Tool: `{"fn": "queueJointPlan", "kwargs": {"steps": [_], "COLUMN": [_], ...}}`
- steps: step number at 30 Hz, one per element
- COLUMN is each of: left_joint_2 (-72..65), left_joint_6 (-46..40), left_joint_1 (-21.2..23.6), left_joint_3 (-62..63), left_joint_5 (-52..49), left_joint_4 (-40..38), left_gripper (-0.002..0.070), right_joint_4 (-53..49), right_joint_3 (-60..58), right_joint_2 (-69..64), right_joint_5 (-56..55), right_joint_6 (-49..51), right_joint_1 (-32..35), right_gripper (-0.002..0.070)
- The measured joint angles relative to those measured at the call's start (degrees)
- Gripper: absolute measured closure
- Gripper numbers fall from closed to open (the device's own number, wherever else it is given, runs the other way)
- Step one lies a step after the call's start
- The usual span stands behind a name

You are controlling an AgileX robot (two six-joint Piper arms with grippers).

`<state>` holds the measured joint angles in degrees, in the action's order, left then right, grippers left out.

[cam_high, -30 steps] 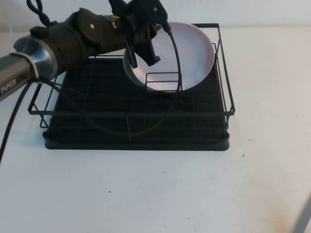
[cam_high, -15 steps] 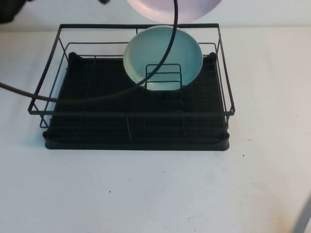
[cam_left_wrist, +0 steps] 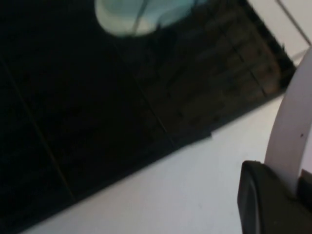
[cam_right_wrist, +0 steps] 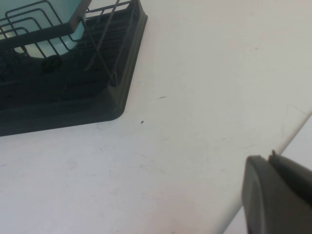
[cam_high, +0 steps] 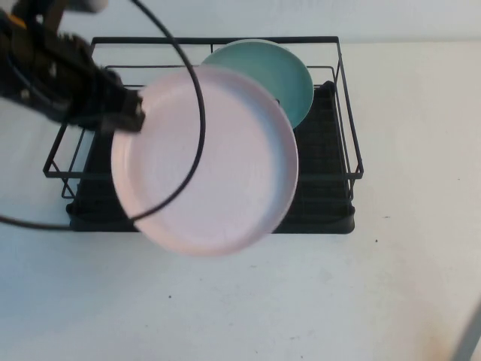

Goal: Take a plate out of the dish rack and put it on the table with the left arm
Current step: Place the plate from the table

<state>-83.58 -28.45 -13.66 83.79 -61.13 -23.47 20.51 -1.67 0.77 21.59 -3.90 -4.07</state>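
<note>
The pale pink plate hangs in the air above the front of the dish rack, its face turned up toward the camera. My left gripper is shut on the plate's left rim; the left wrist view shows the rim clamped between the black fingers. The teal-green plate stays upright in the rack's holder. The white table lies below. My right gripper is shut and empty, low at the table's front right, out of the high view.
The black rack's drip tray and the teal plate show in the right wrist view. A black cable loops across the pink plate. Open white table lies in front of and right of the rack.
The left arm lifted the pink plate up out of the rack, then brought it forward and left, now held over the rack's front edge. The teal plate stayed put.
</note>
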Motion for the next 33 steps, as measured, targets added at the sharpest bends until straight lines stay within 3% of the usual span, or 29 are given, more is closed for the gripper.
{"fn": "queueJointPlan", "kwargs": {"steps": [7,12,18,25,28,33], "left_joint_2": [7.8,10.0,6.5,-2.9,-5.6,-6.1], "left_joint_6": [-6.0,-8.8,-9.5,-12.2,-14.1,-14.8], "left_joint_1": [0.1,0.1,0.1,0.1,0.1,0.1], "left_joint_3": [-24.6,-41.3,-45.7,-45.7,-45.7,-45.7], "left_joint_5": [-0.9,11.2,24.4,28.6,29.3,31.3], "left_joint_4": [-13.4,-18.9,-20.9,-23.7,-24.9,-25.5], "left_gripper": [0.0672,0.0672,0.0672,0.0662,0.0580,0.0314], "right_joint_4": [0.0,0.0,0.0,0.0,0.0,0.0], "right_joint_3": [0.0,0.0,0.0,0.0,0.0,0.0], "right_joint_2": [0.0,0.0,0.0,0.0,0.0,0.0], "right_joint_5": [0.0,0.0,0.0,0.0,0.0,0.0], "right_joint_6": [0.0,0.0,0.0,0.0,0.0,0.0], "right_joint_1": [0.0,0.0,0.0,0.0,0.0,0.0], "right_gripper": [0.0696,0.0696,0.0696,0.0696,0.0696,0.0696]}}
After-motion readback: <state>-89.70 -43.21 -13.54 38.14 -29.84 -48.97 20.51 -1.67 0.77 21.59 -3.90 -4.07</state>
